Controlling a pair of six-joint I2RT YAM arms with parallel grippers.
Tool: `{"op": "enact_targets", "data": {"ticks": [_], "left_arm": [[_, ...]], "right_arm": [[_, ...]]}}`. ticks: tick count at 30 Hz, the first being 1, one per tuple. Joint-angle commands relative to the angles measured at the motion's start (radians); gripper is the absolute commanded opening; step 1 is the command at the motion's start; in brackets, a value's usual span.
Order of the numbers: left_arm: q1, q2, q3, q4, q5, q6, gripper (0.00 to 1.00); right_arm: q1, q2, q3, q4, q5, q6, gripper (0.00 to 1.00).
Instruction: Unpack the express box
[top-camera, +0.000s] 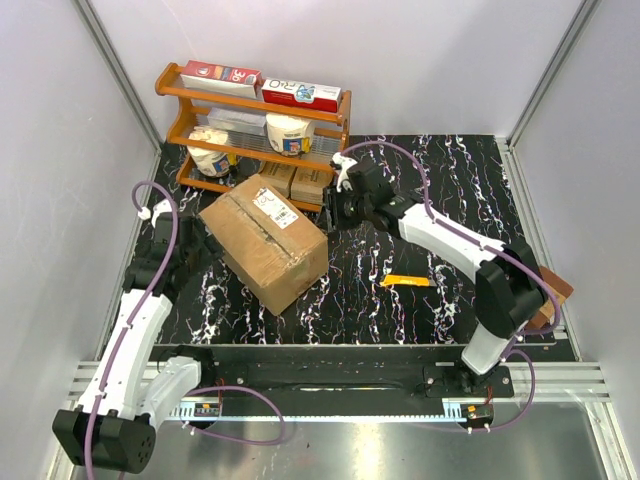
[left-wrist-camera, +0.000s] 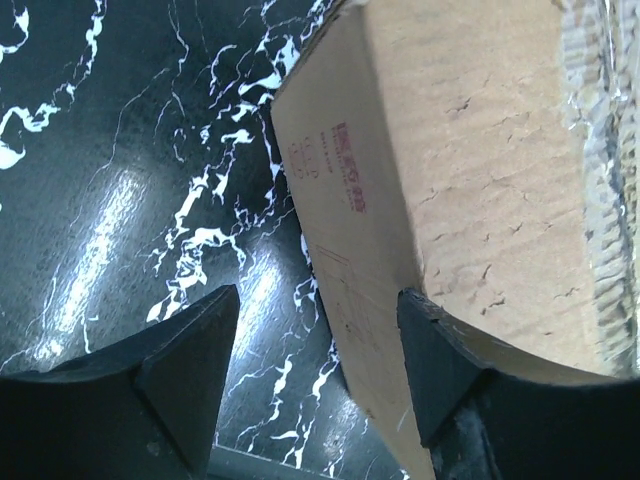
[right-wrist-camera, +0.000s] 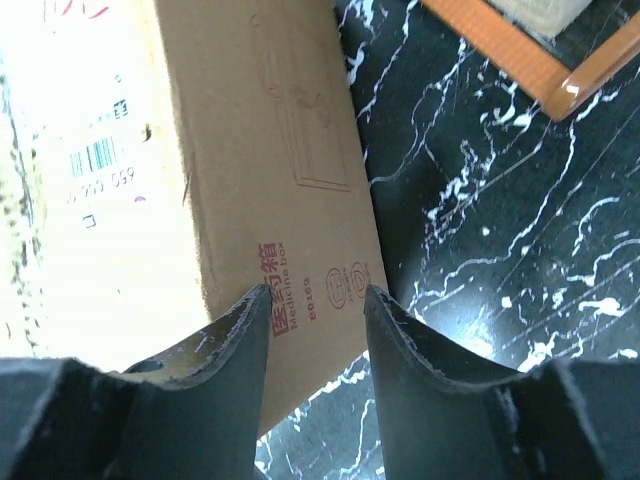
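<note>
The express box (top-camera: 265, 242) is a large brown carton lying closed on the black marbled table, with clear tape and a white label on top. My left gripper (top-camera: 197, 246) is open at the box's left side. In the left wrist view the box's (left-wrist-camera: 470, 150) lower edge runs between the open fingers, midpoint (left-wrist-camera: 318, 345). My right gripper (top-camera: 336, 211) is open at the box's far right corner. In the right wrist view the printed side of the box (right-wrist-camera: 250, 150) lies just beyond the gripper (right-wrist-camera: 318, 318).
An orange wooden shelf (top-camera: 170, 132) stands at the back with flat red-and-white boxes (top-camera: 300, 94), white tubs (top-camera: 287, 133) and small tan cartons (top-camera: 310, 183); its corner shows in the right wrist view (right-wrist-camera: 520, 60). A flat orange item (top-camera: 406, 281) lies right of the box. A brown object (top-camera: 553, 292) sits at the right edge.
</note>
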Motion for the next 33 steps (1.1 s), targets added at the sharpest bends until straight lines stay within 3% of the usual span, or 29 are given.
{"op": "enact_targets", "data": {"ticks": [1,3,10,14,16,18,20,21,24,28,33], "left_arm": [[0.017,0.001,0.05,0.097,-0.027,0.008,0.72],[0.034,-0.007,0.052,0.098,-0.039,-0.003,0.75],[0.061,-0.033,0.099,0.097,-0.016,0.007,0.86],[0.067,-0.032,0.108,0.106,0.031,0.018,0.89],[0.069,-0.027,0.113,0.109,0.068,0.026,0.89],[0.069,-0.026,0.124,0.115,0.123,0.06,0.9],[0.069,-0.024,0.144,0.127,0.171,0.113,0.9],[0.07,-0.029,0.15,0.137,0.261,0.142,0.91],[0.069,-0.039,0.168,0.167,0.416,0.224,0.91],[0.07,-0.055,0.167,0.201,0.49,0.247,0.95],[0.07,-0.056,0.151,0.239,0.536,0.233,0.99]], "right_arm": [[0.022,-0.103,-0.05,-0.007,-0.046,-0.01,0.49],[0.022,-0.124,-0.054,-0.024,-0.014,0.011,0.5],[0.022,-0.19,0.022,-0.098,0.316,0.119,0.56],[0.02,-0.195,0.06,-0.133,0.394,0.103,0.62],[0.02,-0.181,0.094,-0.182,0.505,0.125,0.67],[0.017,-0.17,0.106,-0.268,0.613,0.166,0.85],[0.009,-0.162,0.098,-0.356,0.755,0.247,0.98],[-0.009,-0.162,0.086,-0.39,0.788,0.285,1.0],[-0.067,-0.17,0.036,-0.496,0.782,0.428,1.0],[-0.17,-0.208,-0.052,-0.564,0.704,0.597,1.0],[-0.187,-0.27,-0.141,-0.593,0.684,0.708,0.97]]}}
